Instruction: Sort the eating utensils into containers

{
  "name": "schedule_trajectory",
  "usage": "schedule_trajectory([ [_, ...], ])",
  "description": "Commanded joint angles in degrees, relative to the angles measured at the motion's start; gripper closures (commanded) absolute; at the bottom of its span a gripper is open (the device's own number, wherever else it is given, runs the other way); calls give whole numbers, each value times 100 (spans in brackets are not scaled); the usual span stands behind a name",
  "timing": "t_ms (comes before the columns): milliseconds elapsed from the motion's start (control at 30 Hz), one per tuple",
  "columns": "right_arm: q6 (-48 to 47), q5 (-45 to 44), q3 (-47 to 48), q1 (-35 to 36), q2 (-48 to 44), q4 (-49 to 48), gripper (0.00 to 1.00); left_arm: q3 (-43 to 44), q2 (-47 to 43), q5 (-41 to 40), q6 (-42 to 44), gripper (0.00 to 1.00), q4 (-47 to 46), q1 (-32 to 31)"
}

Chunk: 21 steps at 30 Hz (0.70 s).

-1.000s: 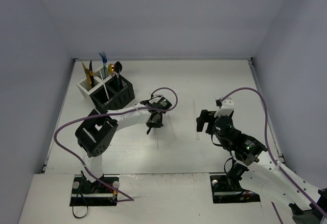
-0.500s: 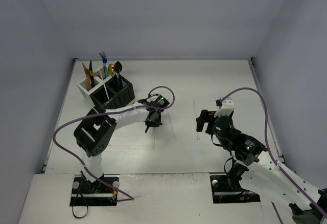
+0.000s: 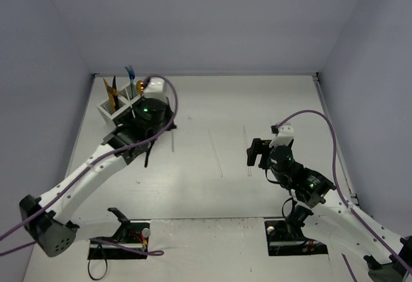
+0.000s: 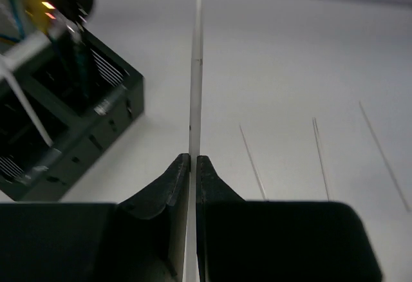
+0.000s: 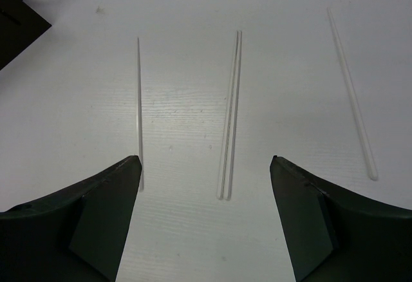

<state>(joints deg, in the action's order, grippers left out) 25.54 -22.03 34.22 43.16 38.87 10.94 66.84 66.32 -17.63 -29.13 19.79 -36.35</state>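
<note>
Left hand [image 4: 193,159] has swung from mid-table to beside the black-and-white square mesh bins [image 4: 96,121], pinching a slim clear plastic utensil [image 4: 195,69]. Right hand [image 5: 205,159] hangs spread over thin clear utensils [image 5: 230,114] lying on the white table [image 5: 290,24].

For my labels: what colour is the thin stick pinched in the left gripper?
Plain white thin stick, best seen in the left wrist view.

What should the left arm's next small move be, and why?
Probably swing the clear stick over the bins and tip it end-down into one. The left jaws are shut on it, but in the wrist view it points past their corner, not into any compartment.
</note>
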Motion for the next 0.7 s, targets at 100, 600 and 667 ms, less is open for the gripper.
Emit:
schedule_trajectory([
  [100, 100, 18, 85, -28, 43, -241, 22, -706, -352, 51, 1304, 100, -2479, 1734],
  [600, 92, 257, 71, -35, 84, -215, 22, -844, 1266, 869, 1354, 95, -4156, 3292],
  [667, 68, 244, 84, -35, 119, -215, 22, -978, 1270, 875, 1236, 89, -4167, 3284],
])
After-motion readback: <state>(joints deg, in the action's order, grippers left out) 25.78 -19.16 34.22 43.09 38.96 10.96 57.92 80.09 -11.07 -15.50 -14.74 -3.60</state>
